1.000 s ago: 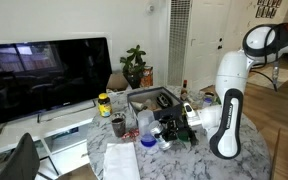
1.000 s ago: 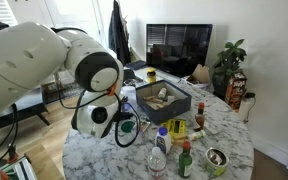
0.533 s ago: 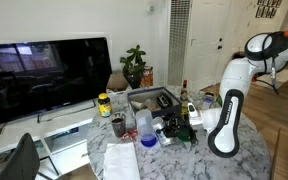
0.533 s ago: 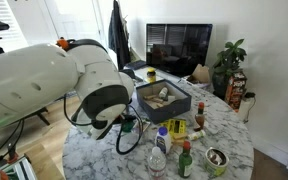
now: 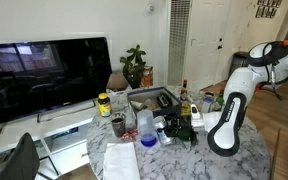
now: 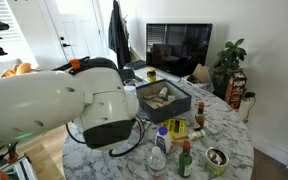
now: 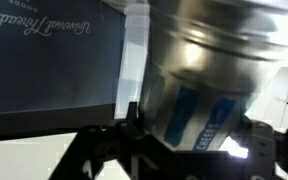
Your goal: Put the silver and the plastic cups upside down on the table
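In the wrist view a shiny silver cup (image 7: 209, 70) with blue stripes fills the space between my gripper (image 7: 189, 135) fingers and sits tilted. The dark fingers (image 7: 132, 120) press close on both sides of it. In an exterior view my gripper (image 5: 172, 125) is low over the crowded middle of the marble table (image 5: 119, 160). A clear plastic cup (image 5: 144, 123) stands upright just beside it on the table. In the exterior view nearest the robot, the bulky white arm (image 6: 74, 110) hides the gripper and the silver cup.
A dark tray box (image 6: 164, 98) of items sits mid-table. Bottles (image 6: 158, 158), a sauce bottle (image 6: 185, 160) and a small metal container (image 6: 216, 158) crowd the near edge. A dark cup (image 5: 118, 126) and a yellow-lidded jar (image 5: 104, 103) stand toward the TV (image 5: 44, 75).
The arm's elbow has swung lower and toward the table edge while the gripper stays over the same spot. The arm now sits lower in the close exterior view.
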Tool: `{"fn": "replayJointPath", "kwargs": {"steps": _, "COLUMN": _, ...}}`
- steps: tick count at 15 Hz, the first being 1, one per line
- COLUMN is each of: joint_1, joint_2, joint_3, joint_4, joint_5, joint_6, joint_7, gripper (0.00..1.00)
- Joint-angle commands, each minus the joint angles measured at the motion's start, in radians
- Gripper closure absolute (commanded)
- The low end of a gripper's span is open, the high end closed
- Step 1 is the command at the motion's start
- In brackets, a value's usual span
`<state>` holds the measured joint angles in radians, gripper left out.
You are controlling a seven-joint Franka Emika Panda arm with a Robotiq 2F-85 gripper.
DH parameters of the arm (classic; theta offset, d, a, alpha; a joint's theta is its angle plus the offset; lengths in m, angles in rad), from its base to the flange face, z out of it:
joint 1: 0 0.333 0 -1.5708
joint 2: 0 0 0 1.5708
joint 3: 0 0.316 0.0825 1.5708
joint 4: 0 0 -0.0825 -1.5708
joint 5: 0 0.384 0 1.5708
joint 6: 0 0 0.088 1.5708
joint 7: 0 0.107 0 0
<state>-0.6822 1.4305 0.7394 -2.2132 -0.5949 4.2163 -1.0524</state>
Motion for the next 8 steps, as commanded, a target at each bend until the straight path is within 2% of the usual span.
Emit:
{"fn": "replayJointPath", "kwargs": {"steps": 1, "joint_1": -0.049, "joint_2": 0.03, "joint_3": 0.006, "joint_4": -0.079, "joint_5": 0.054, "joint_6": 0.006, "joint_7": -0.074, "gripper": 0.03}}
{"fn": "replayJointPath", "kwargs": {"steps": 2, "joint_1": -0.042, "joint_2": 0.001, "joint_3": -0.006, "joint_4": -0.11, "joint_5": 0.069, "joint_6": 0.01, "joint_7": -0.058, "gripper": 0.0}}
{"fn": "replayJointPath", "kwargs": {"steps": 5, "joint_1": -0.03, "joint_2": -0.051, "joint_3": -0.016, "joint_4": -0.19, "joint_5": 0.177, "joint_6": 0.011, "joint_7": -0.083, "gripper": 0.0}}
{"fn": "replayJointPath", "kwargs": {"steps": 8, "joint_1": -0.025, "joint_2": -0.138, "joint_3": 0.009, "joint_4": -0.294, "joint_5": 0.328, "joint_6": 0.012, "joint_7": -0.116, "gripper": 0.0}}
